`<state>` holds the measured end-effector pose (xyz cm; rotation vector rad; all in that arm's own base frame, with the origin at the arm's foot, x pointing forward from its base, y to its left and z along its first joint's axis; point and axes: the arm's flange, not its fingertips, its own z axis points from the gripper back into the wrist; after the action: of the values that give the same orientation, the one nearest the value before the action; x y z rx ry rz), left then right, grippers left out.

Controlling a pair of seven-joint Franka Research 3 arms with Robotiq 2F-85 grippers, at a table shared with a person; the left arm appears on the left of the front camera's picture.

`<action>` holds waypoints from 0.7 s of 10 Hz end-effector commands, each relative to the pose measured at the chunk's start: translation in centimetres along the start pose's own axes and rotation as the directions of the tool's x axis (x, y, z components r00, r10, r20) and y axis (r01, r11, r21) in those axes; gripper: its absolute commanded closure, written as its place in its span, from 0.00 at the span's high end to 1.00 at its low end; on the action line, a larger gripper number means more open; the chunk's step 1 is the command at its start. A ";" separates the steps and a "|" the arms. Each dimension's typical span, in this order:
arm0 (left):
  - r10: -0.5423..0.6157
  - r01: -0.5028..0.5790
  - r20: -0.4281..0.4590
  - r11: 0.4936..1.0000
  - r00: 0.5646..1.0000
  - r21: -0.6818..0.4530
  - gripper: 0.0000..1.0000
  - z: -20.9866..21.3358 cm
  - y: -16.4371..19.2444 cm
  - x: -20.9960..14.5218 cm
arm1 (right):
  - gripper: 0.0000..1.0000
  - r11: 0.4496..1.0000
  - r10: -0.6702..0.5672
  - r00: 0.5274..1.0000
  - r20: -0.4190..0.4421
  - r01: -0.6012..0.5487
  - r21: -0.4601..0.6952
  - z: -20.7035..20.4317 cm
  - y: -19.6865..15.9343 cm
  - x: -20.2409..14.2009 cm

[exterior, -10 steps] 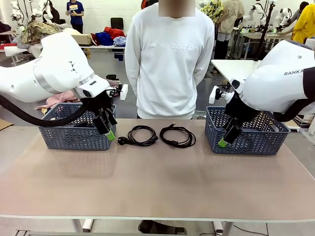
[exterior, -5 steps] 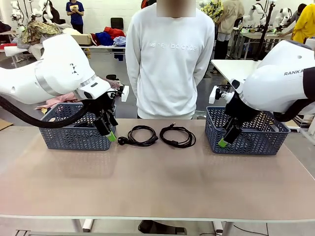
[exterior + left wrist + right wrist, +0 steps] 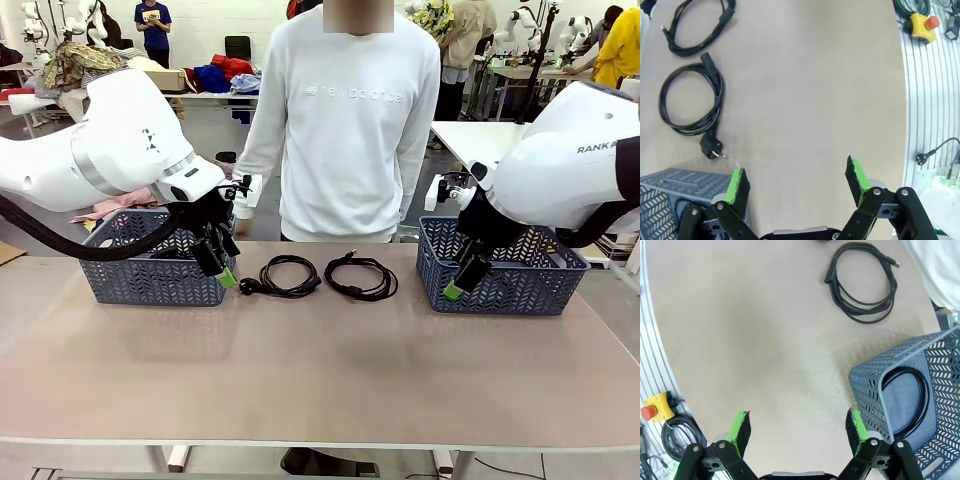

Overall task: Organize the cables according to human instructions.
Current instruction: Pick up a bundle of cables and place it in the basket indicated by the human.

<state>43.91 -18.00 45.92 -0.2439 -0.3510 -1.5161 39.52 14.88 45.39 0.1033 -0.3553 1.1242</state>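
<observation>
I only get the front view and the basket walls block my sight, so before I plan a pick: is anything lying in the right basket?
Observer: Yes. The right wrist view looks down into the right basket, and one coiled cable lies on its floor.
Operator: Is the left gripper free?
Observer: The left gripper is open with nothing between its jaws, over bare table at the corner of the left basket.
Operator: Which loose cable is nearest it?
Observer: The cable with the round mains plug; its plug end points toward that basket.
</observation>
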 end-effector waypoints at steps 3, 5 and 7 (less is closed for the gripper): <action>0.002 -0.002 0.001 1.000 1.000 -0.002 1.00 0.2 0.0 -0.1 | 1.00 1.000 -0.007 1.000 0.003 0.007 -0.007 0.1 0.0 0.0; 0.002 -0.002 0.001 1.000 1.000 -0.002 1.00 0.2 0.0 -0.1 | 1.00 1.000 -0.007 1.000 0.003 0.007 -0.007 0.1 0.0 0.0; 0.002 -0.002 0.001 1.000 1.000 -0.002 1.00 0.2 0.0 -0.1 | 1.00 1.000 -0.007 1.000 0.003 0.007 -0.007 0.1 0.0 0.0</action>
<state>43.91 -18.00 45.92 -0.2439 -0.3510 -1.5162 39.52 14.88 45.39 0.1033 -0.3553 1.1242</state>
